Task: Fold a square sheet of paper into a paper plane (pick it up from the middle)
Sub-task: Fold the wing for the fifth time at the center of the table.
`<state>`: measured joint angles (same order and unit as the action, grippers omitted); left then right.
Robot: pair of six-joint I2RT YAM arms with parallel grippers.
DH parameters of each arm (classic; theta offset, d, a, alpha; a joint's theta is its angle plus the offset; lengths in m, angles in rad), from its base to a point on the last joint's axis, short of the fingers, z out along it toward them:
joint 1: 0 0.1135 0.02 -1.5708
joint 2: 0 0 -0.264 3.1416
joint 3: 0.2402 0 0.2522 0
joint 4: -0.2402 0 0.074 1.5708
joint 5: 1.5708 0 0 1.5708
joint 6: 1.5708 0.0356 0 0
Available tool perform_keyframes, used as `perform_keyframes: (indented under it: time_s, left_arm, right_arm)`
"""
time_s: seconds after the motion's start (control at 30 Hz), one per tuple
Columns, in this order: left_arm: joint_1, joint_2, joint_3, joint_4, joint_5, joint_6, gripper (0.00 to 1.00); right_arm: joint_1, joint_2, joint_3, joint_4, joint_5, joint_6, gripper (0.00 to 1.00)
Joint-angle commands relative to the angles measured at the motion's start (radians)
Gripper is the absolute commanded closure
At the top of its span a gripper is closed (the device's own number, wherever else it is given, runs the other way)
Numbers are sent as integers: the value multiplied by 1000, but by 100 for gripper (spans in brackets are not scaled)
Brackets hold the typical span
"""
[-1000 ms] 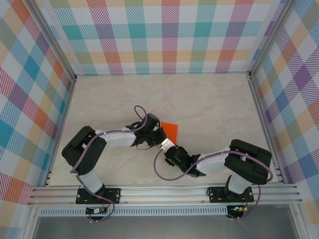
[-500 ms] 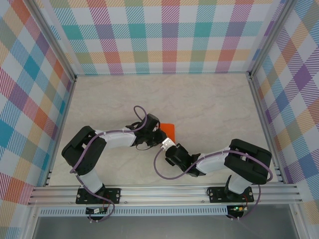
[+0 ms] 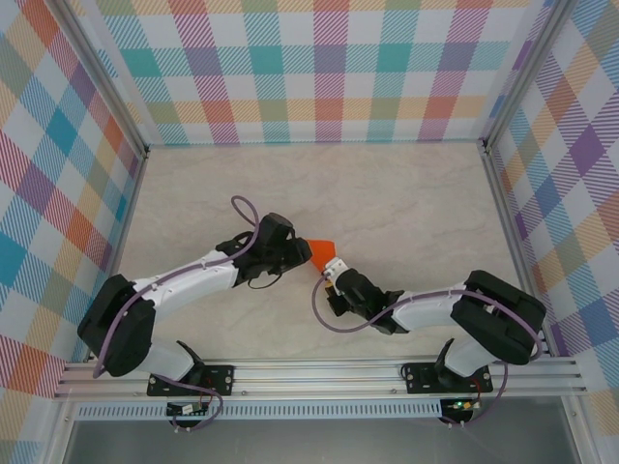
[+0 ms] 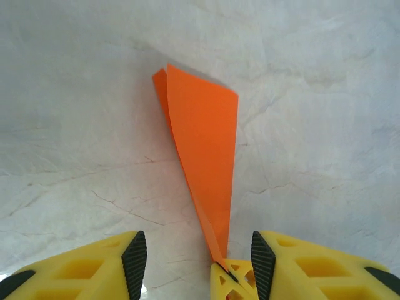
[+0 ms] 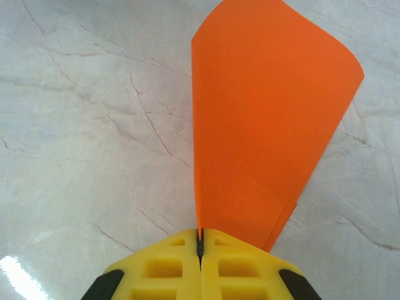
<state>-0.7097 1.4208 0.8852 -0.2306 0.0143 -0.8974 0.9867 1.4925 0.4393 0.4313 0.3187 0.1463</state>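
The orange sheet of paper (image 3: 322, 250) is folded into layers and tapers to a narrow end; I cannot tell whether this shape is the paper plane. My right gripper (image 5: 200, 240) is shut on that narrow end, and the wide end (image 5: 269, 119) fans out above the table. My left gripper (image 4: 199, 265) stands open just left of the paper (image 4: 206, 156). Its black pads (image 4: 134, 262) sit either side of the paper's pinched end without touching it. From above, the left gripper (image 3: 296, 253) and the right gripper (image 3: 332, 275) meet at the paper near the table's middle.
The pale marbled table (image 3: 406, 193) is walled by checked panels on three sides, with metal posts at the corners. Purple cables (image 3: 242, 208) loop off both arms. An aluminium rail (image 3: 319, 377) runs along the near edge by the arm bases.
The left gripper has opened and let go of the paper, and its arm has moved up and to the left. The right gripper has shut on the paper's narrow end.
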Motion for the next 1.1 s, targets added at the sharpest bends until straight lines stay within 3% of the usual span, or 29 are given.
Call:
perform_keyframes:
  time_s: [0.0, 0.43, 1.07]
  left_arm:
    - [10, -26, -27, -36, -43, 3, 50]
    - [10, 12, -65, 71, 41, -26, 54]
    - [10, -36, -152, 154, 48, -44, 57]
  right_arm:
    - [-28, -37, -22, 54, -137, 58, 99]
    - [-77, -8, -68, 189, -287, 181, 99]
    - [-154, 119, -87, 351, -451, 434, 99]
